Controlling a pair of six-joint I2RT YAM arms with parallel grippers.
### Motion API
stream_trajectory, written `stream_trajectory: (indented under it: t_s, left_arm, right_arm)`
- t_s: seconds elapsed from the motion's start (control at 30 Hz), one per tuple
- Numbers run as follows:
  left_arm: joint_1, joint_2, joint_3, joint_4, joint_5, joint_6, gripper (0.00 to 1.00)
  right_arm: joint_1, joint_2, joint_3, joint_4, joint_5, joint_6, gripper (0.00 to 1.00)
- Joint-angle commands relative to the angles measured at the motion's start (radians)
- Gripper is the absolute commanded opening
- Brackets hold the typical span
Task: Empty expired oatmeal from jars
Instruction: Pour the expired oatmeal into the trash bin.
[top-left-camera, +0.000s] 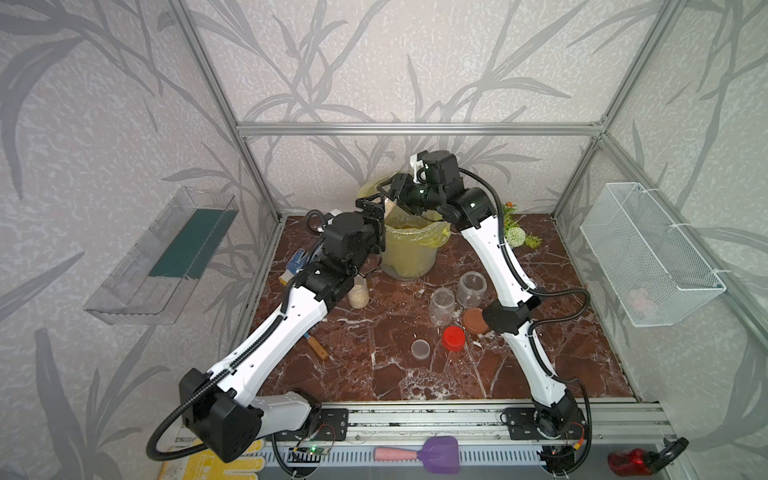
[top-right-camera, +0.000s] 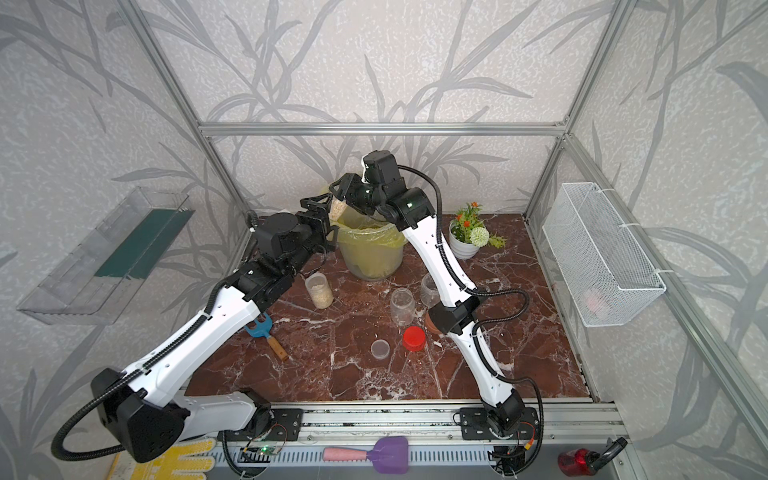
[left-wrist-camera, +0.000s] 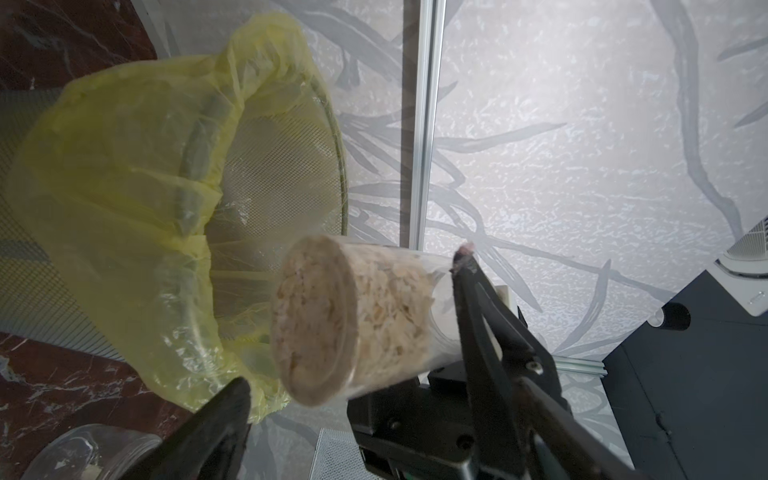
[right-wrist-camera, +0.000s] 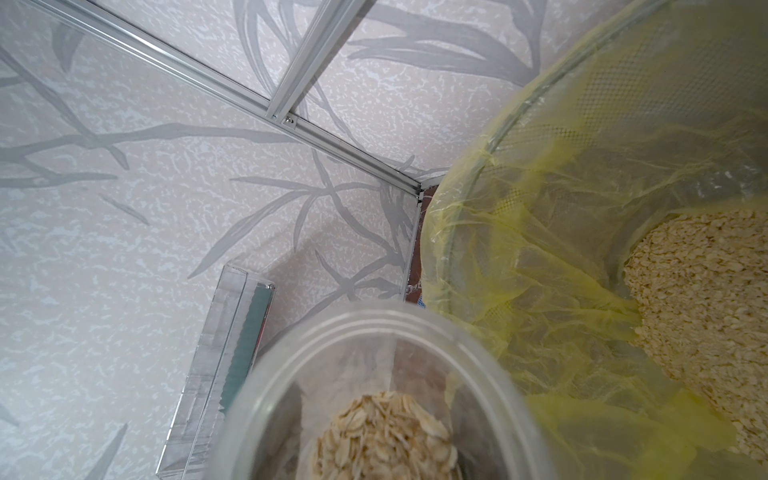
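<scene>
The marble tabletop (top-left-camera: 374, 374) is dark red-brown with white veins. At its back edge a translucent yellow plastic bag (top-left-camera: 432, 235) lines a grey mesh bin (left-wrist-camera: 29, 282). Pale beige flaky oatmeal (left-wrist-camera: 316, 316) shows through a slim clear plastic jar (left-wrist-camera: 440, 291). Mid-surface lie a red round lid (top-left-camera: 453, 338), a brown round lid (top-left-camera: 473, 320) and a clear round lid (top-left-camera: 420, 348). Pale wallpaper (top-left-camera: 415, 62) bears grey leaves.

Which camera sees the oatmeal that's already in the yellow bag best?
The right wrist view: the dumped oatmeal fills a big patch inside the yellow bag. Both top views show only a small pale strip. The left wrist view shows none clearly.
</scene>
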Motion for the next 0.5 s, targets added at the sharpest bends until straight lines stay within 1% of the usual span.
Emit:
stream_trajectory:
  t_s: [0.0, 0.1, 0.33, 0.47]
  left_arm:
    - [0.002, 0.019, -0.002, 0.066, -0.035, -0.173, 0.95]
    - [0.003, 0.040, 0.011, 0.111, -0.087, -0.206, 0.95]
    - [-0.002, 0.115, 0.037, 0.215, -0.156, -0.291, 0.94]
    - [-0.002, 0.151, 0.062, 0.245, -0.192, -0.301, 0.93]
  right_arm:
    - [-0.004, 0.019, 0.075, 0.071, -0.021, 0.032, 0.23]
    - [-0.004, 0.027, 0.074, 0.083, -0.030, 0.046, 0.22]
    - [0.000, 0.043, 0.081, 0.117, -0.038, 0.083, 0.21]
    - [0.002, 0.041, 0.078, 0.124, -0.036, 0.093, 0.20]
